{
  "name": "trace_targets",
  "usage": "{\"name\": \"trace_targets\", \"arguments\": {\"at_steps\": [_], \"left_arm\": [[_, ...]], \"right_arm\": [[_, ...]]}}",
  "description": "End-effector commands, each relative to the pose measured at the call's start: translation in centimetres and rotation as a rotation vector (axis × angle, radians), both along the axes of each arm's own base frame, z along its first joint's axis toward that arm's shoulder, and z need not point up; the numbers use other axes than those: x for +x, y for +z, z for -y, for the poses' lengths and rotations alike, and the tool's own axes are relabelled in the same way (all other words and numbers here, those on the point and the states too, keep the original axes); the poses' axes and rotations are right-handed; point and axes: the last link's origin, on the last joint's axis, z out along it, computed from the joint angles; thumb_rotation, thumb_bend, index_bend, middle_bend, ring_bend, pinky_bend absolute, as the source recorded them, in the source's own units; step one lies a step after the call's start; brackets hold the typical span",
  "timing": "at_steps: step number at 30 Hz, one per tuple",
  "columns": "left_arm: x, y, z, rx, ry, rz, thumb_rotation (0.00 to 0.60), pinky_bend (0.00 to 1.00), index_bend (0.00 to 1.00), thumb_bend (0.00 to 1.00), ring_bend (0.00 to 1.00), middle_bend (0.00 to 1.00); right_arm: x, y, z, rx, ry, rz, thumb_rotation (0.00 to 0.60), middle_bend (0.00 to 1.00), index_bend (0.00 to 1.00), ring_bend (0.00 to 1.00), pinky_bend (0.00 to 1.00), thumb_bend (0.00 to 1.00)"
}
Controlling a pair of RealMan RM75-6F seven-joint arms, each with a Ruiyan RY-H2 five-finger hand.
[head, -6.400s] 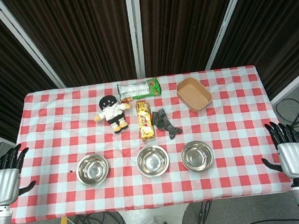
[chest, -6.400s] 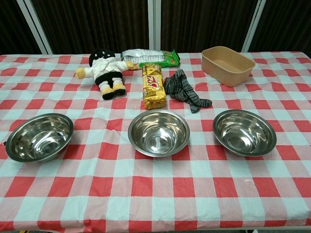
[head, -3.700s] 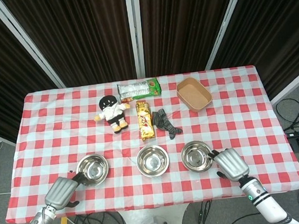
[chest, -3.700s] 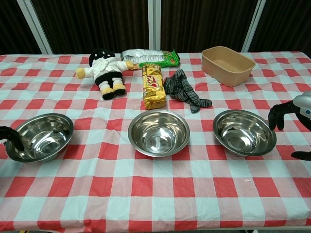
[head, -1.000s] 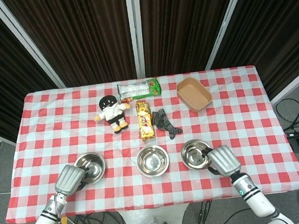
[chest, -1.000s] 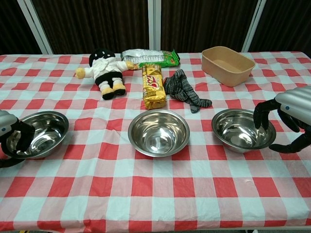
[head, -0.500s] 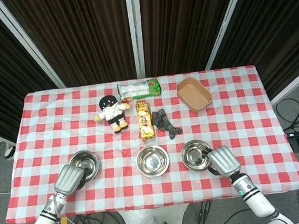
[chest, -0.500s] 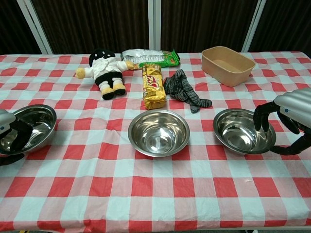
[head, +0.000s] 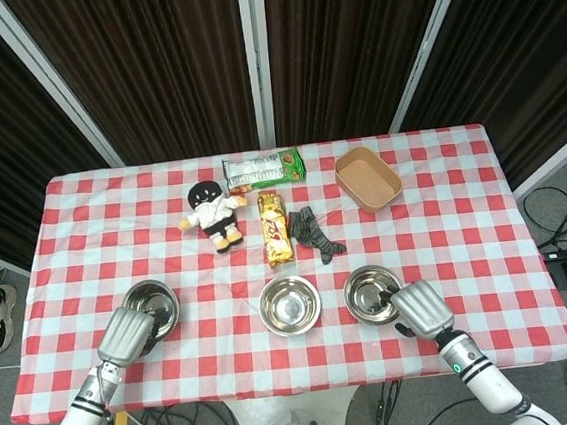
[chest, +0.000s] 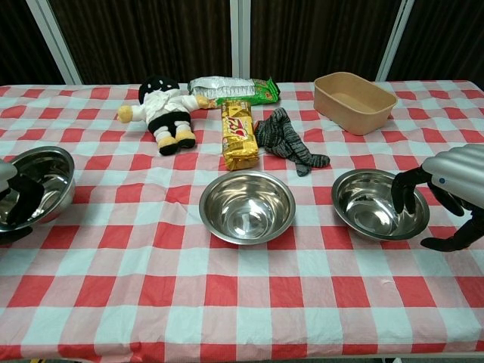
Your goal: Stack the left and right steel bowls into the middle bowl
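Left hand (head: 126, 334) grips left bowl (chest: 39, 184), right hand (chest: 452, 185) open around right bowl's rim; middle bowl (chest: 246, 206) betw. them. Snack pack (chest: 238, 134) text unreadable; doll (chest: 165, 110), sock (chest: 288, 141) behind on worktop (chest: 242, 310).

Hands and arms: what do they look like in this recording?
Both the left hand and right hand have ribbed silver-grey backs and black fingers. The forearms are white with black wrist bands; the right wrist shows a small green light. No sleeves are visible.

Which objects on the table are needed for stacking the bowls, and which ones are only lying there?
Needed:
left bowl
middle bowl
right bowl

Only lying there:
doll
green snack packet
yellow biscuit packet
grey sock
brown tray
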Motion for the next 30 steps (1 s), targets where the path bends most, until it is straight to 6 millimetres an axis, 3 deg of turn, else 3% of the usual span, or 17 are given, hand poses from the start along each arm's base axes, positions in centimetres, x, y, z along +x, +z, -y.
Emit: {"name": "trace_targets", "arguments": {"at_steps": [1, 13, 30], "left_arm": [[-0.1, 0.4, -0.2, 0.014, 0.002, -0.004, 0.600, 0.93, 0.72, 0.34, 0.91, 0.75], [-0.7, 3.1, -1.2, 0.124, 0.017, -0.028, 0.600, 0.93, 0.73, 0.34, 0.91, 0.75], [-0.8, 5.5, -1.4, 0.220, 0.016, -0.036, 0.600, 0.94, 0.73, 0.34, 0.91, 0.76]], "right_arm": [[0.0, -0.2, 0.1, 0.004, 0.007, -0.012, 0.600, 0.45, 0.45, 0.70, 0.68, 0.12], [0.3, -1.7, 0.9, 0.023, 0.033, -0.049, 0.600, 0.45, 0.45, 0.70, 0.68, 0.13], [0.6, -3.9, 1.1, -0.005, 0.048, -0.082, 0.600, 0.53, 0.55, 0.72, 0.69, 0.31]]}}
